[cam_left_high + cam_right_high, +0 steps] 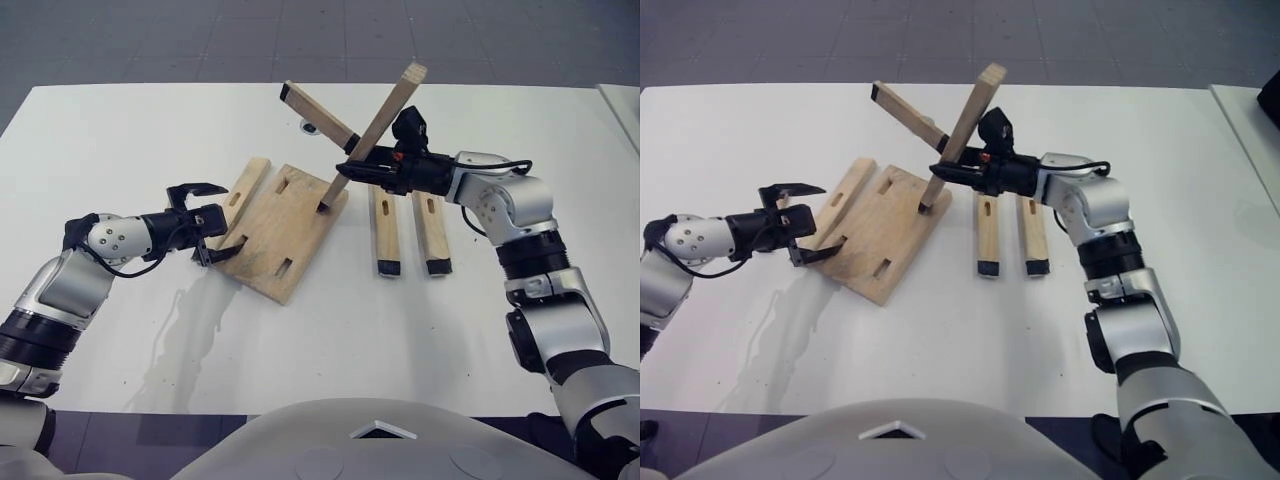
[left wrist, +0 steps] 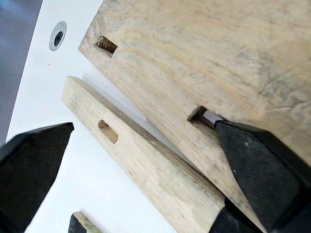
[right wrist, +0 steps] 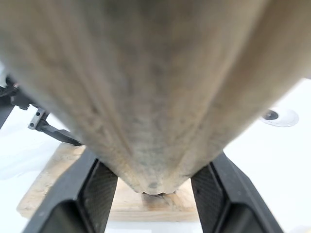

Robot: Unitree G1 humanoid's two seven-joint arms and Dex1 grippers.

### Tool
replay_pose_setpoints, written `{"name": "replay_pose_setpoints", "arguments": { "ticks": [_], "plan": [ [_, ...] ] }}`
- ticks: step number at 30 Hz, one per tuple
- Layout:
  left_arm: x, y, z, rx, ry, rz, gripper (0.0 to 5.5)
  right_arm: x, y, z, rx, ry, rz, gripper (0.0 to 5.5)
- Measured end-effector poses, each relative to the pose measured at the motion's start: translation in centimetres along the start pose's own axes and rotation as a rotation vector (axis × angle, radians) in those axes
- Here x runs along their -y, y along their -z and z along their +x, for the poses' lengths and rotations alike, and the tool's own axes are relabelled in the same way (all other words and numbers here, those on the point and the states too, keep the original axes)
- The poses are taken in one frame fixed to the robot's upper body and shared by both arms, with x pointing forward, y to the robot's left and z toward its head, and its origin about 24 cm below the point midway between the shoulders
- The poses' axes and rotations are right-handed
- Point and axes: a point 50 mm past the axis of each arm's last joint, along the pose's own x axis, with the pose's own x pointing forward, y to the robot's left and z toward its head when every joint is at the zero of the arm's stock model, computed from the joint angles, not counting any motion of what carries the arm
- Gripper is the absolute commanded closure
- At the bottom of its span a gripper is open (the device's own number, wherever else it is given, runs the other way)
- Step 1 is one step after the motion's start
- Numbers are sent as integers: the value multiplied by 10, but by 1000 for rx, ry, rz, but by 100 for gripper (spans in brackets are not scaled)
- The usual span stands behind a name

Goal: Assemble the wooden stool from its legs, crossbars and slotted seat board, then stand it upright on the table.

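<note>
The right tool is clamped on the crossed legs, gripping the long one partway down. Just below and ahead of its fingertips, that leg's lower end sits at a slot in the seat board, which lies on the desk.

The left tool stands apart, not gripping anything. One fingertip rests at a slot on the board's near edge, and a loose leg lies between its fingers, close against the board.

To my eye the board is the weak point. With only one fingertip on it, a push from the right could slide or turn it, and the leg end could skid past the slot. The leg also comes in tilted, so it may jam. The crossed pair could twist in the right tool's grip. Two spare pieces lie just beneath that tool.
</note>
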Motion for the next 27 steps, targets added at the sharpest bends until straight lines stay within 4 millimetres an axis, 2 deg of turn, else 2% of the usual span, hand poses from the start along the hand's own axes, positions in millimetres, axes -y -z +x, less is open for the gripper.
{"name": "replay_pose_setpoints", "arguments": {
  "ticks": [11,16,21,27],
  "plan": [
    [0,-2,4,2,-7,14,10,13,-4,6,-159,-55,32,346],
    [3,-1,8,-24,-11,-12,10,13,5,16,-173,-36,9,346],
    [9,-2,13,-62,-50,-51,10,7,16,17,-157,5,-23,346],
    [15,-11,11,-92,-87,-73,10,-13,11,27,-178,94,-139,346]
  ]
}}
